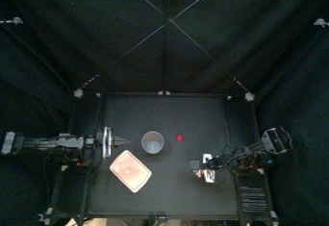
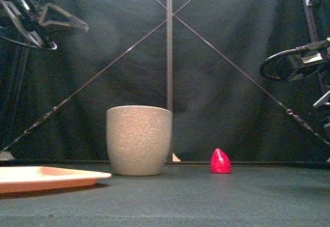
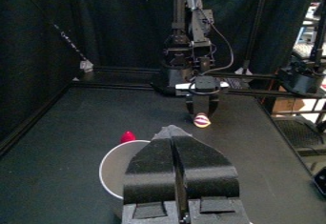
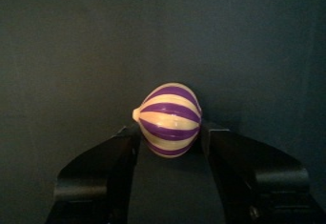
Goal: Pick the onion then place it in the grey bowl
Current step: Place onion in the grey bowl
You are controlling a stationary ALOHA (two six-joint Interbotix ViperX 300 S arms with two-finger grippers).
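Right gripper [image 4: 170,138], clamped on the purple-striped onion [image 4: 170,119], hangs at four o'clock of the grey bowl [image 2: 138,139] and should centre over its rim before letting go; left gripper [image 3: 178,138], closed empty, rests at nine o'clock.

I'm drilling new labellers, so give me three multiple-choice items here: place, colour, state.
1. The onion is: A inside a wooden box; B between the jaws of the right gripper; C in a person's hand.
2. The small toy near the grey bowl is: A red; B green; C yellow.
3. The left gripper is: A shut, empty; B wide open; C gripping a knife.
Answers: 1 B, the right wrist view shows it clamped; 2 A, plain in the front view; 3 A, its jaws meet with nothing between.
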